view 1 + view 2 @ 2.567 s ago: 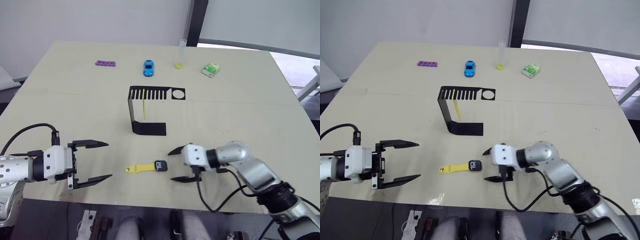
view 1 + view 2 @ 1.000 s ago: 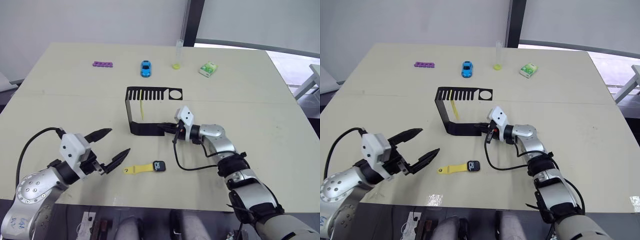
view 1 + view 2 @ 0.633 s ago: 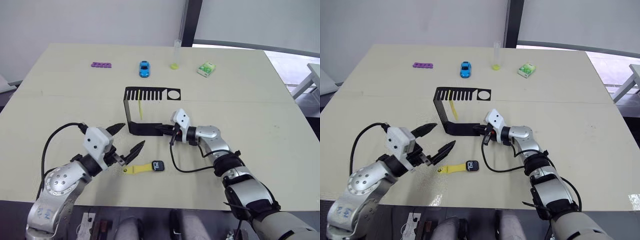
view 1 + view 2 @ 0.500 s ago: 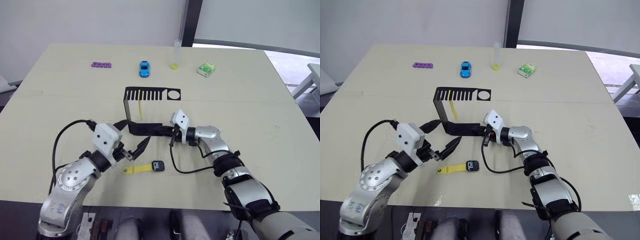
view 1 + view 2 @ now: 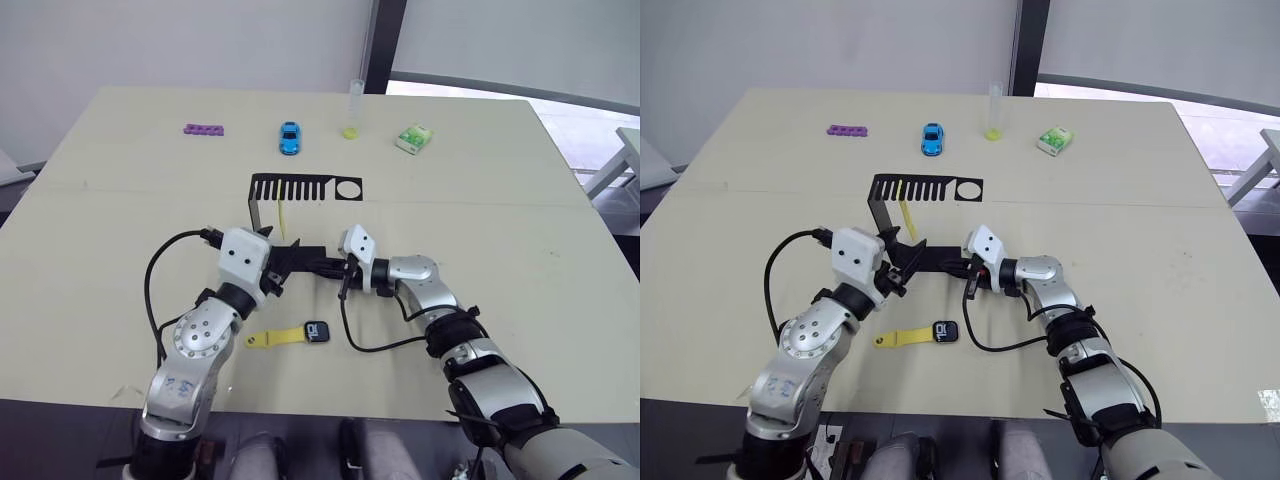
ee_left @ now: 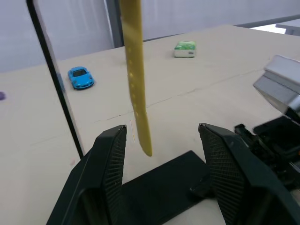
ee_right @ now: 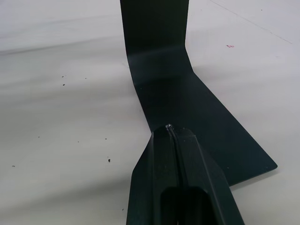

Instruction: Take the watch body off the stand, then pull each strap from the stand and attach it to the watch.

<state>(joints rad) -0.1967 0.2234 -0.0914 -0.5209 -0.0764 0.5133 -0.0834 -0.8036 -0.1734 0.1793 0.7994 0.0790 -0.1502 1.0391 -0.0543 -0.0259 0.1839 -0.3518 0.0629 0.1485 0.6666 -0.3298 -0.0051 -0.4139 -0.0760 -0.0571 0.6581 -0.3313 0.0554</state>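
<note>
I see the right gripper (image 7: 174,133) clenched, tips pressed on the stand (image 5: 300,254) foot; the right wrist view shows the fingers meeting. Left gripper (image 6: 161,154) is partly open, the hanging strap (image 6: 135,84) between its fingers, untouched. The watch (image 5: 292,335), one strap attached, lies on the table (image 5: 520,180) nearer me.

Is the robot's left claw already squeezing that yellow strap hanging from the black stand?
No. In the left wrist view, the left gripper is open, and the hanging strap dangles free ahead of its two fingers, touching neither.
</note>
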